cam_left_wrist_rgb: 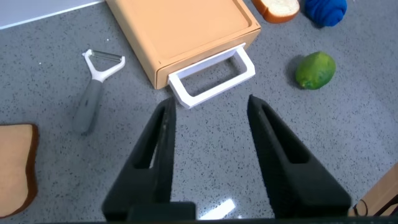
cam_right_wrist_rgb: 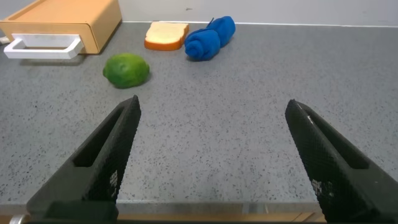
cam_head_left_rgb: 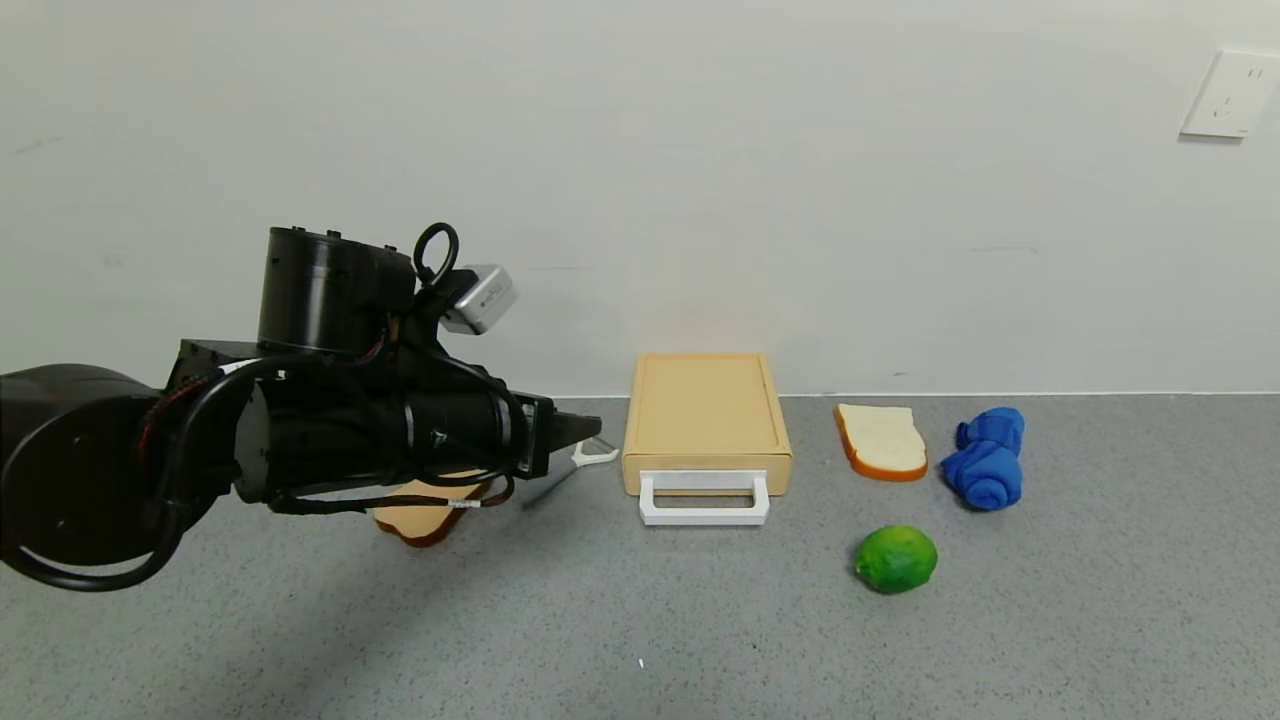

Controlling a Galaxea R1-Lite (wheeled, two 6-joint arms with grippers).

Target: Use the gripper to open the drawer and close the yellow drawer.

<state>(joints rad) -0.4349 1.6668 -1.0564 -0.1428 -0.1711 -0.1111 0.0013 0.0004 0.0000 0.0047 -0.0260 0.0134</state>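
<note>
Grey speckled worktop (cam_head_left_rgb: 1100, 620) against a plain white wall. The drawer (cam_head_left_rgb: 707, 422) sits at the back near the wall, pushed in, its white loop handle (cam_head_left_rgb: 704, 497) facing forward. Left hand (cam_head_left_rgb: 578, 428) hovers just left of the drawer, above a peeler (cam_head_left_rgb: 575, 466) — fingers (cam_left_wrist_rgb: 155, 146) spread, holding nothing. Bread slice (cam_head_left_rgb: 881, 441) lies right of the drawer, blue cloth (cam_head_left_rgb: 985, 458) farther right, lime (cam_head_left_rgb: 896, 558) in front and right. Right hand (cam_right_wrist_rgb: 211, 152) — open, empty, well above the worktop well right of the drawer.
</note>
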